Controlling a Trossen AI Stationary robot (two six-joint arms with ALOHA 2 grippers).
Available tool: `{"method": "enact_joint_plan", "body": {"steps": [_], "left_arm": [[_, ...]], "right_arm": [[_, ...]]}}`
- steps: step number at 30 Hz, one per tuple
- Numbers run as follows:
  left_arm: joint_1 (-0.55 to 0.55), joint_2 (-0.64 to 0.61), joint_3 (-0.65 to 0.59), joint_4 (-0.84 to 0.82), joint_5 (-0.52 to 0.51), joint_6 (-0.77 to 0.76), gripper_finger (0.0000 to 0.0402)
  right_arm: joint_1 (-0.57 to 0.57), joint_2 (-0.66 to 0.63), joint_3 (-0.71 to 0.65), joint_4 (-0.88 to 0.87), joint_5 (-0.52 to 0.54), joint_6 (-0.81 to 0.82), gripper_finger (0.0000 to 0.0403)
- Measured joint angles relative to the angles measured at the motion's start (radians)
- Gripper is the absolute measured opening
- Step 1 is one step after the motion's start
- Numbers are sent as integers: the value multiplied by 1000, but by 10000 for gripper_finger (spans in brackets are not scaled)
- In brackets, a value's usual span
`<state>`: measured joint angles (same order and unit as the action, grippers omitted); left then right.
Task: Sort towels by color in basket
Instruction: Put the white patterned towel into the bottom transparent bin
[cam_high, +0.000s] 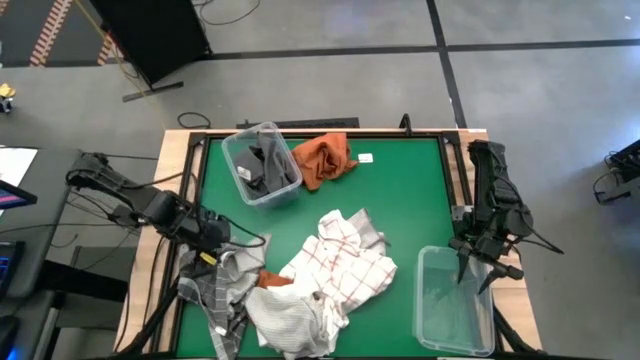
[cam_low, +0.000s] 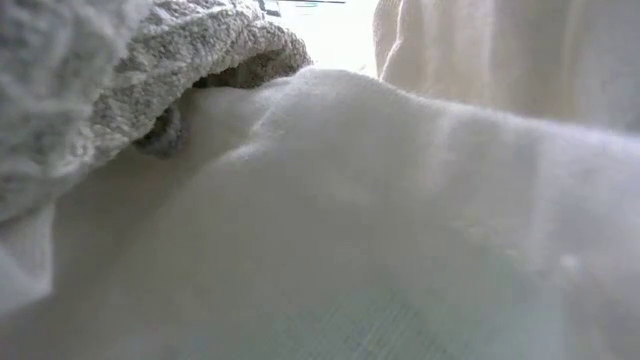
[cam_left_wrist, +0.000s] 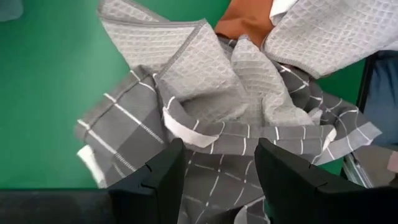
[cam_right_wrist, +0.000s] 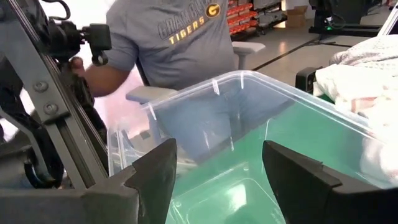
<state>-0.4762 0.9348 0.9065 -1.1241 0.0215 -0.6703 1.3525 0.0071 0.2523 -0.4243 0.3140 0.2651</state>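
Green bench (cam_high: 400, 200) fills the high view, and from it we judge the sorting barely begun. One clear bin (cam_high: 262, 165) near the far edge holds the dark grey towel (cam_high: 268, 168); the rust-orange towel (cam_high: 323, 158) lies just beside that bin, on the bench and not in it. A second clear bin (cam_high: 455, 300) at the right near corner looks empty to us. Heaped in the near middle are the white towel with red grid lines (cam_high: 340, 262) and the light grey waffle towel (cam_high: 290, 322), with a scrap of orange cloth (cam_high: 272, 279) showing between them and the grey plaid towel (cam_high: 218, 290) at the left. So at least five towels remain to be placed. The left gripper (cam_high: 212, 240) sits over the grey plaid towel; the right gripper (cam_high: 485, 268) hangs at the empty bin's far rim.

Low view: only white and grey cloth pressed against the lens, so we can add nothing here.

Left wrist view: the left gripper's jaws stand apart over the plaid cloth (cam_left_wrist: 211, 143); whether they pinch it we cannot tell.

Right wrist view: jaws spread and holding nothing, the bin (cam_right_wrist: 249, 106) bare inside, a person in a grey shirt (cam_right_wrist: 174, 37) beyond.
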Motion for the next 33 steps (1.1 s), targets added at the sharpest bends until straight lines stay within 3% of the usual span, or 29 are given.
{"method": "enact_joint_plan", "body": {"steps": [4, 10, 21, 26, 33], "left_arm": [[-39, 0, -49, 60, -20, -26, 183], [-65, 0, -102, 162, -41, -42, 183], [-66, 1, -230, 487, -83, 3, 183], [-66, 17, -275, 679, -100, 78, 183], [-66, 93, -277, 708, -112, 164, 183]], "right_arm": [[0, 0, 0, 91, 0, -9, 264], [0, 0, 0, 228, 3, -393, 264], [0, -4, 13, 499, 3, -869, 264], [-31, -4, 29, 552, 59, -886, 264], [-149, -1, 27, 589, 262, -650, 264]]}}
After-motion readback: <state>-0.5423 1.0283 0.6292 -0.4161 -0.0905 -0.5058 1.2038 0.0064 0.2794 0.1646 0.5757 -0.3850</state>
